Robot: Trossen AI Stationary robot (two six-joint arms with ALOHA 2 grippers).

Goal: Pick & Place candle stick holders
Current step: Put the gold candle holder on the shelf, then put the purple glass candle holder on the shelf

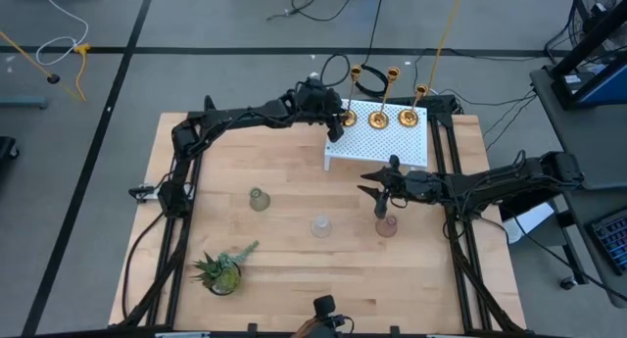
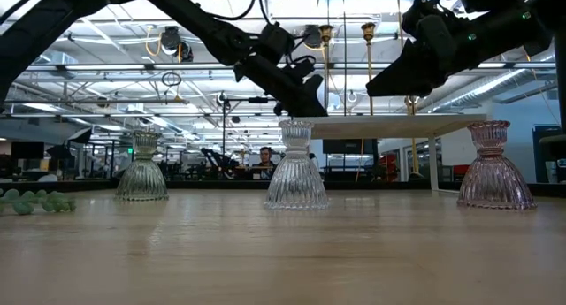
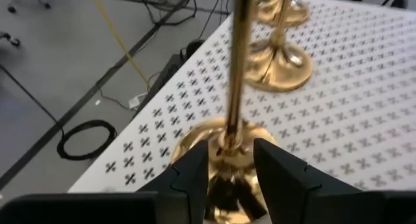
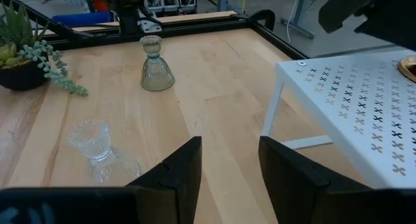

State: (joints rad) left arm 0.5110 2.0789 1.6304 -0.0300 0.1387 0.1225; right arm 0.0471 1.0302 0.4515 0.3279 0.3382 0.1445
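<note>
Three brass-gold candle stick holders [image 1: 379,115] stand on their round bases on the white perforated shelf [image 1: 392,147]. My left gripper [image 1: 339,120] is at the leftmost one; in the left wrist view its open fingers [image 3: 231,169] stand on either side of the thin stem's foot [image 3: 229,143], over the base. Three glass holders stand upright on the table: greenish [image 1: 258,199], clear [image 1: 320,225], pinkish [image 1: 387,225]. My right gripper [image 1: 370,186] is open and empty [image 4: 231,165], above the table just beyond the pinkish holder. My left gripper's fingers [image 3: 192,175] come at the leftmost brass holder slanting down, one on each side of the stem's lowest part [image 3: 227,146]. I cannot tell whether they touch it. The holder stands upright on the shelf.
A small spiky green potted plant [image 1: 223,269] stands at the table's near left. The shelf's white legs [image 4: 273,113] rise from the table near my right gripper. Bare wood lies between the glass holders and the near edge. Cables lie on the floor beyond the table.
</note>
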